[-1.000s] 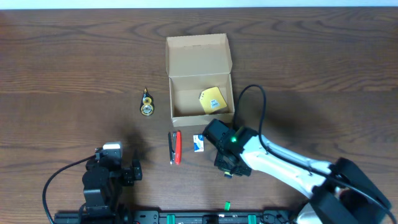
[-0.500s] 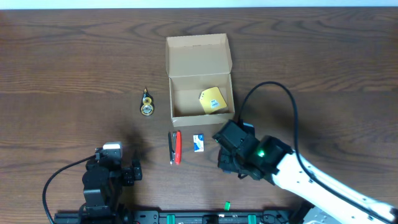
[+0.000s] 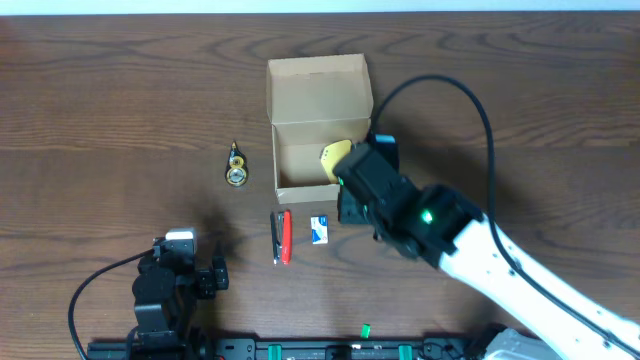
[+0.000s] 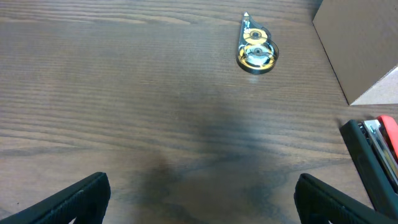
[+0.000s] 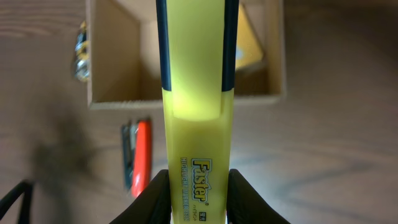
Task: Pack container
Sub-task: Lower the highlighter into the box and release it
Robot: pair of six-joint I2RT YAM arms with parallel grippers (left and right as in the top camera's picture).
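Observation:
The tan cardboard container (image 3: 320,120) stands open at the table's middle, its flap lid folded back. A yellow pad (image 5: 252,43) lies inside it at the right. My right gripper (image 5: 198,193) is shut on a yellow "Faster" highlighter (image 5: 198,93) with dark sides, held above the container's front wall (image 5: 118,102). In the overhead view the right gripper (image 3: 362,185) covers the container's front right corner. My left gripper (image 4: 202,205) is open and empty, low over bare wood at the front left (image 3: 180,285).
A red and black stapler (image 3: 282,237) and a small blue and white eraser (image 3: 319,230) lie just in front of the container. A yellow correction tape roller (image 3: 237,166) lies to its left, also in the left wrist view (image 4: 256,50). A black cable loops above the right arm.
My right gripper has moved from the table in front of the container back and up over its front right corner, carrying the highlighter. The left arm has not moved.

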